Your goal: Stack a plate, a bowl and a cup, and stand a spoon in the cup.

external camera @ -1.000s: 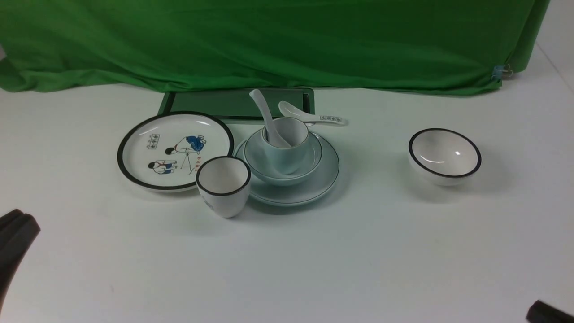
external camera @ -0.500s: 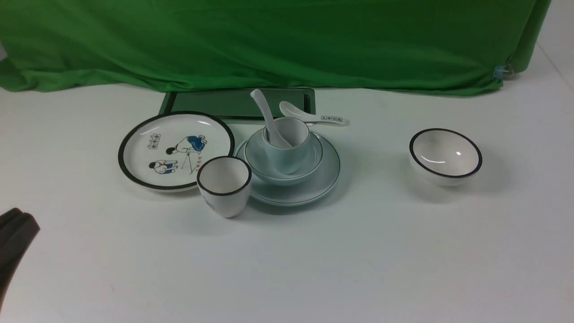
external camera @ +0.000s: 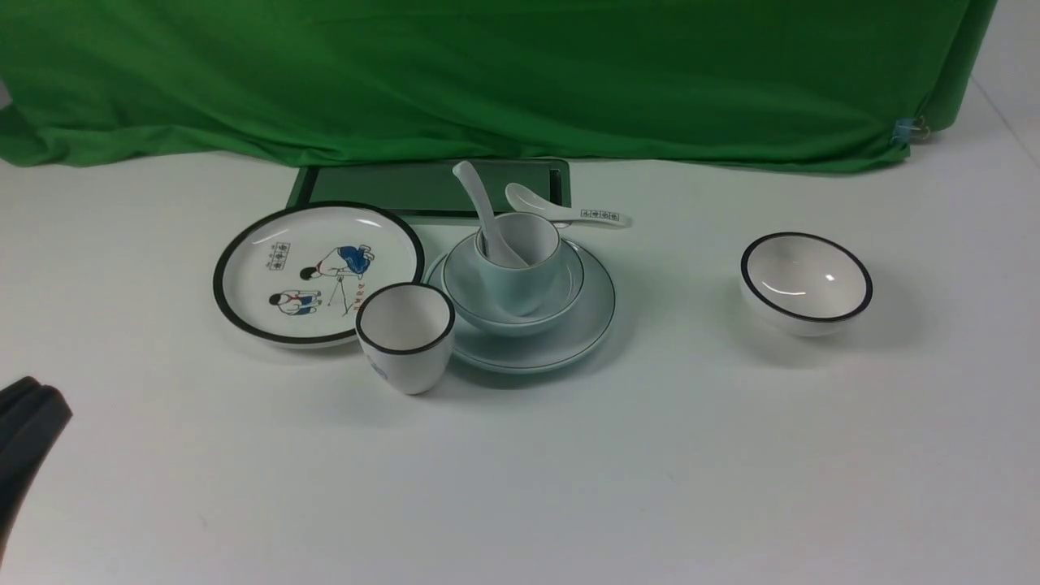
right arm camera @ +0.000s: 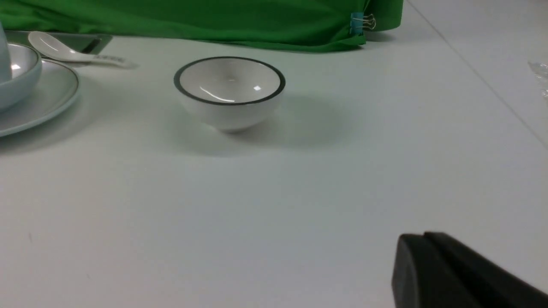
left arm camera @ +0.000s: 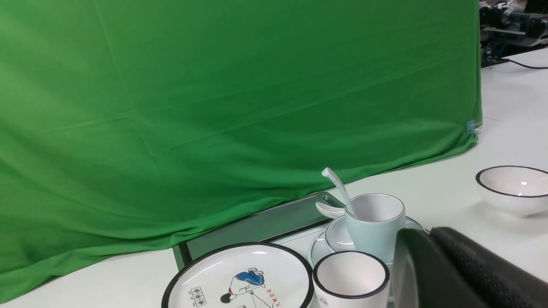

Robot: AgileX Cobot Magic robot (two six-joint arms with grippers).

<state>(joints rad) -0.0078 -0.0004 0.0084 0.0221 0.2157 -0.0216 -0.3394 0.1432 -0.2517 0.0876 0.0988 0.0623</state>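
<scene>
The pale blue-green plate lies at the table's middle. The pale blue-green bowl sits on it, and the pale blue-green cup stands in the bowl. The plain white spoon stands in the cup, handle leaning up to the left. The stack also shows in the left wrist view, with the cup and the spoon. My left gripper is shut and empty at the front left edge, far from the stack. My right gripper is shut and empty, out of the front view.
A white black-rimmed plate with cartoon figures lies left of the stack, a white black-rimmed cup in front of it. A marked white spoon lies behind the stack, by a dark green tray. A white black-rimmed bowl stands at the right. A green cloth hangs behind.
My right gripper's tip, seen at the front right corner a second ago, has drawn back out of the front view. The left gripper and the stack have not moved.
</scene>
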